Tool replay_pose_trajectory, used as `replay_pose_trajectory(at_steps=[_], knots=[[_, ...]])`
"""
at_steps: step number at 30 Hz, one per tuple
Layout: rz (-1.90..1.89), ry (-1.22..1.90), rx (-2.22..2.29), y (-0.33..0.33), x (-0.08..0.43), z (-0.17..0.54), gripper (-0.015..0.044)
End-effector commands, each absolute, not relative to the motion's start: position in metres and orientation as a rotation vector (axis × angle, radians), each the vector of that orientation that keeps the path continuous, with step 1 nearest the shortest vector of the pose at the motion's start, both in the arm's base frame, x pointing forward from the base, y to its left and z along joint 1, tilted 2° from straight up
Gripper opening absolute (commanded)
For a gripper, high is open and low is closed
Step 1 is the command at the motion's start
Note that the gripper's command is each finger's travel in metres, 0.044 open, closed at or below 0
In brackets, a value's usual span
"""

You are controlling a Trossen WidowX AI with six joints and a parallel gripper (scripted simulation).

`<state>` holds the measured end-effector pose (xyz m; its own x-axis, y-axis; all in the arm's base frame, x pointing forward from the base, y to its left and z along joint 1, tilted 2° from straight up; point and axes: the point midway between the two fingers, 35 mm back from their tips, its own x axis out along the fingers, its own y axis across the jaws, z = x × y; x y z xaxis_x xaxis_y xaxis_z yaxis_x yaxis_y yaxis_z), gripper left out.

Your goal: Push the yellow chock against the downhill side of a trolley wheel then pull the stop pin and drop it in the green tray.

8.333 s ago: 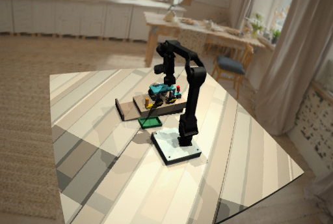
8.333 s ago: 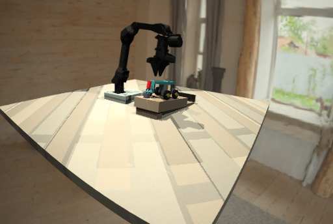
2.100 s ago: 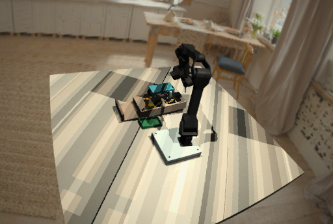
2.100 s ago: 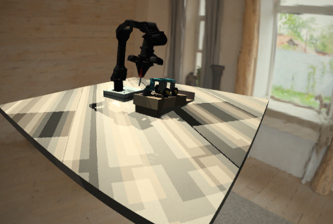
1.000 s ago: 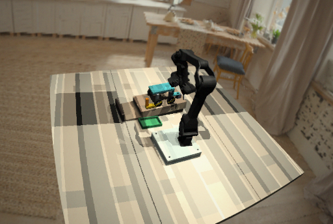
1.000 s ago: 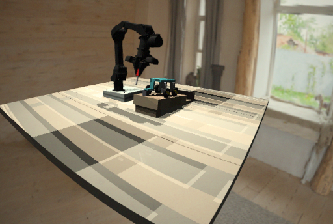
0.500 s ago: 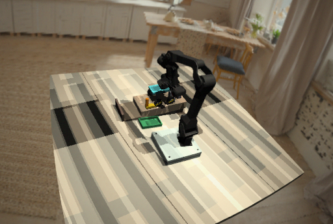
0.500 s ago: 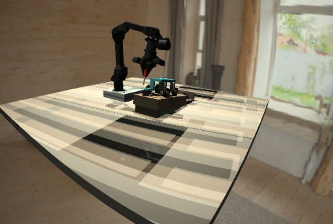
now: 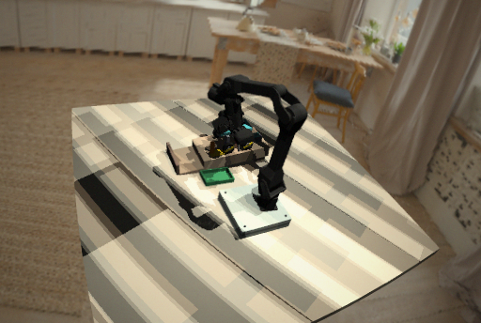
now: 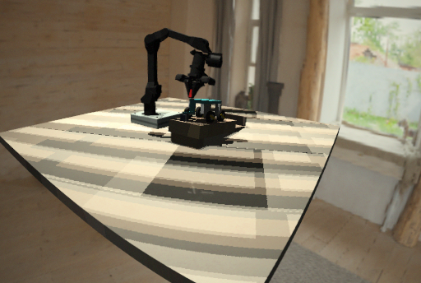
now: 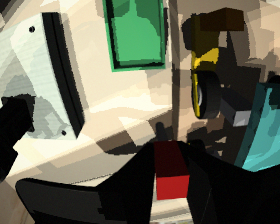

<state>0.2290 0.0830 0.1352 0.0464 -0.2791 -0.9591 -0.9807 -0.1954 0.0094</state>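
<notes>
The gripper (image 10: 190, 90) (image 11: 171, 159) is shut on the stop pin (image 10: 191, 94) (image 11: 172, 187), its red head between the fingertips and its dark shank free, above the ramp's side near the trolley. The teal trolley (image 10: 209, 101) (image 11: 267, 131) stands on the ramp (image 9: 244, 157) (image 10: 197, 131), partly hidden by the arm in the top view. The yellow chock (image 9: 215, 150) (image 11: 204, 41) sits on the ramp close against a trolley wheel (image 11: 209, 95); exact contact is hard to tell. Its handle (image 11: 223, 21) looks brown-orange in shadow. The green tray (image 9: 217, 176) (image 11: 139, 37) shows no pin inside.
The ramp's low end has an upright end board (image 9: 172, 157). The tray lies beside the ramp, between it and the arm's pale base plate (image 9: 251, 218) (image 10: 154, 119) (image 11: 21, 55). The arm arches over from the base, and its shadows darken the trolley and ramp.
</notes>
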Motion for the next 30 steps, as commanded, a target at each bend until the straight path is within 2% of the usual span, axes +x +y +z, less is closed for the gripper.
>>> replay_pose_trajectory(at_steps=[1,14,20,30], knots=[[1.192,1.302,-1.573,0.097,0.226,0.133,0.0000],[1.195,1.300,-1.569,0.150,0.211,0.124,0.0000],[1.232,1.276,-1.593,0.151,0.211,0.124,0.0000],[1.499,1.067,-1.763,0.148,0.211,0.124,0.0000]])
